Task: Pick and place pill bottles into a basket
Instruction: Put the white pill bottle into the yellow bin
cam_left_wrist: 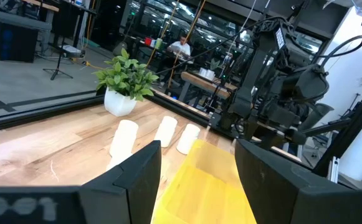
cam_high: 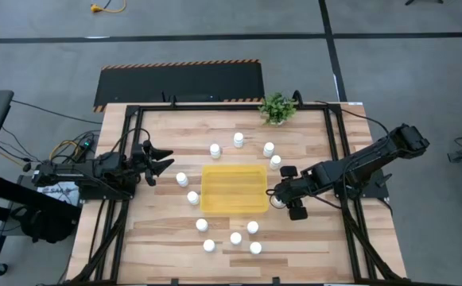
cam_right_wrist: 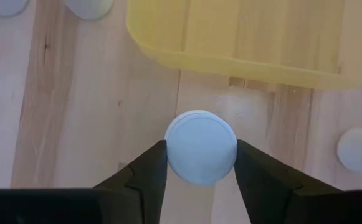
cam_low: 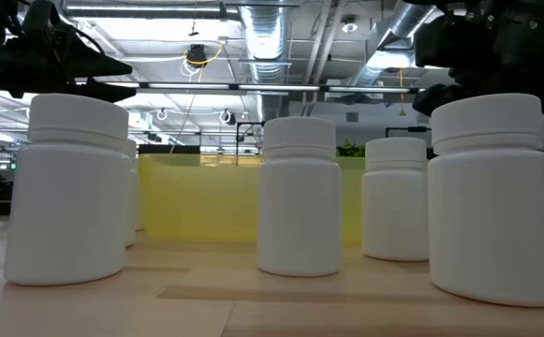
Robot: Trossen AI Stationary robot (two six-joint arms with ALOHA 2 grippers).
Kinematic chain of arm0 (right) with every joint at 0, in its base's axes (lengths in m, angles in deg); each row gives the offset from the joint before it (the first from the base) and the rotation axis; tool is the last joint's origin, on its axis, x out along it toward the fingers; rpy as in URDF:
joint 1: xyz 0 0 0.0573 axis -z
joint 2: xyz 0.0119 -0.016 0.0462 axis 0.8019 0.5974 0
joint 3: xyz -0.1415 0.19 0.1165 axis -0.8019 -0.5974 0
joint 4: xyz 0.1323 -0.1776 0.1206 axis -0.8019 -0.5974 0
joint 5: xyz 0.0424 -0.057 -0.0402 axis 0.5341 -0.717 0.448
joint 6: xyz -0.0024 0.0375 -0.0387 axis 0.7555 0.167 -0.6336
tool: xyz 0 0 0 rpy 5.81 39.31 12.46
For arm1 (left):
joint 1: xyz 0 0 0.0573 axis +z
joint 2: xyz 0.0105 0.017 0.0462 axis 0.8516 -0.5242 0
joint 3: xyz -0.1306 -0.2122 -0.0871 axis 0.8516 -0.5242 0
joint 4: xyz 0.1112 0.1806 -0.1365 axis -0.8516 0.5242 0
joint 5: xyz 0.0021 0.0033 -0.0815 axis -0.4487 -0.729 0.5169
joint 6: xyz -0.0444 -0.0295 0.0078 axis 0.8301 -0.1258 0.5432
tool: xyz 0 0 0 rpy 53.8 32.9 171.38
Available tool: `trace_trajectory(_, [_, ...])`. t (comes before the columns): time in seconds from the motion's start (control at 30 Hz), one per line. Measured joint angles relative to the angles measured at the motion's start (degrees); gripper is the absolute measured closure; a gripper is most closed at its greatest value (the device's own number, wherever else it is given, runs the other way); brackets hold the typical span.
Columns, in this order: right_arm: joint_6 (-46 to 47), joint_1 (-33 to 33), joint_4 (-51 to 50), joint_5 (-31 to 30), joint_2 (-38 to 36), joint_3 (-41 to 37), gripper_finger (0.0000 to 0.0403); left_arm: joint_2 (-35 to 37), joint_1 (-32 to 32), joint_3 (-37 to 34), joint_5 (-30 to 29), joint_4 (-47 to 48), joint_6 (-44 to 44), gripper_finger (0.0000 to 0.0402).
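White pill bottle sits clamped between the right gripper fingers beside the yellow basket — next, lift it over the rim. Left gripper waits, fingers apart.

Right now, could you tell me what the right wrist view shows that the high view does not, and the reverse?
Only the right wrist view shows the right end effector closed on a pill bottle by its cap, just outside the basket. Only the high view shows the left end effector waiting left of the basket and the potted plant. Both show the yellow basket and loose bottles around it.
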Motion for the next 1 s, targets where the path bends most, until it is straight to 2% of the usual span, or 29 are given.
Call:
trace_trajectory(0.13, [-1.8, 1.3, -4.5, 0.0, 0.0, 2.7, 0.0255, 0.0, 0.0, 0.0, 0.0, 0.0, 0.0, 0.0208])
trace_trajectory(0.33, [-4.7, 3.9, -9.9, 0.0, 0.0, 7.5, 0.0239, 0.0, 0.0, 0.0, 0.0, 0.0, 0.0, 0.0208])
trace_trajectory(0.57, [-8.5, 6.8, -15.2, 0.0, 0.0, 14.4, 0.0254, 0.0, 0.0, 0.0, 0.0, 0.0, 0.0, 0.0208])
trace_trajectory(0.83, [-11.6, 9.5, -18.8, 0.5, 0.0, 21.7, 0.0245, 0.0, 0.0, 0.0, 0.0, 0.0, 0.0, 0.0208])
trace_trajectory(1.0, [-13.8, 11.2, -21.8, 1.7, 3.0, 26.3, 0.0255, 0.0, 0.0, 0.0, 0.0, 0.0, 0.0, 0.0208])
